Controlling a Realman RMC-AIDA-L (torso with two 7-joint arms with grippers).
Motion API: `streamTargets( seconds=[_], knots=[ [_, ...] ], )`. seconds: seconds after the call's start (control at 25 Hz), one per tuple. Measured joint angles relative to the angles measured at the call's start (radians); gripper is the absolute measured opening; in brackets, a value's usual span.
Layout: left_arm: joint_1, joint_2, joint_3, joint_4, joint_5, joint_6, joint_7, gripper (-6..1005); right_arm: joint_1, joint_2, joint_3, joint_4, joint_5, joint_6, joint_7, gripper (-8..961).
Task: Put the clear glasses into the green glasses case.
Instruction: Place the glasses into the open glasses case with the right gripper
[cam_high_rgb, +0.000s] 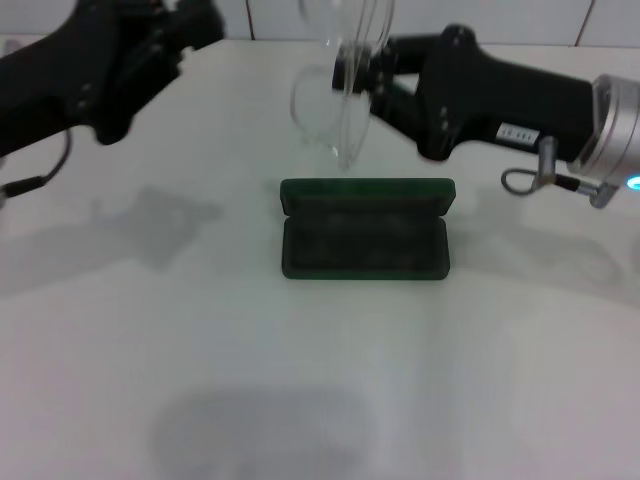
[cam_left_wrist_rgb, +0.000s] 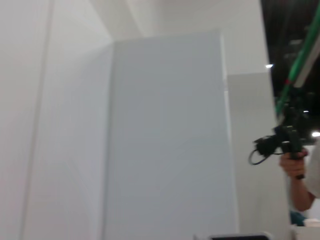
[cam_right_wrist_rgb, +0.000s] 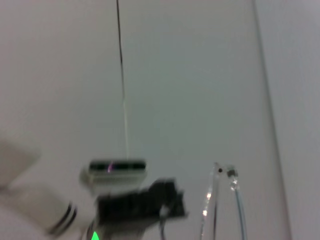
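The green glasses case lies open on the white table, its lid standing up at the far side and its dark lining empty. The clear glasses hang in the air above and just behind the case, lens downward and thin arms pointing up. My right gripper reaches in from the right and is shut on them. In the right wrist view the two clear arms show. My left gripper is raised at the far left, away from the case and holding nothing that I can see.
The white table spreads around the case, with a tiled wall behind it. A cable loop hangs under my right forearm. The left wrist view shows walls and a distant person's hand.
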Motion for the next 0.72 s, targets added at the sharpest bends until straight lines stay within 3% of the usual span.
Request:
streamTargets(
  seconds=[0.16, 0.24, 0.28, 0.48, 0.72],
  knots=[
    [0.058, 0.029, 0.0, -0.004, -0.028, 0.001, 0.002, 36, -0.093, 0.0, 0.0, -0.254, -0.26, 0.11, 0.153, 90],
    [0.09, 0.039, 0.0, -0.01, -0.047, 0.001, 0.004, 36, -0.159, 0.009, 0.022, -0.497, -0.545, 0.153, 0.359, 90],
    [0.107, 0.044, 0.0, -0.015, -0.062, 0.001, 0.004, 36, -0.159, 0.009, 0.022, -0.497, -0.545, 0.153, 0.359, 90],
    [0.174, 0.057, 0.0, -0.062, -0.123, 0.002, -0.003, 37, -0.17, 0.017, 0.106, -0.769, -0.905, 0.036, 0.739, 90],
    [0.215, 0.046, 0.009, -0.111, -0.124, 0.002, 0.004, 37, -0.115, 0.028, 0.117, -0.924, -1.17, -0.083, 0.943, 90]
  ],
)
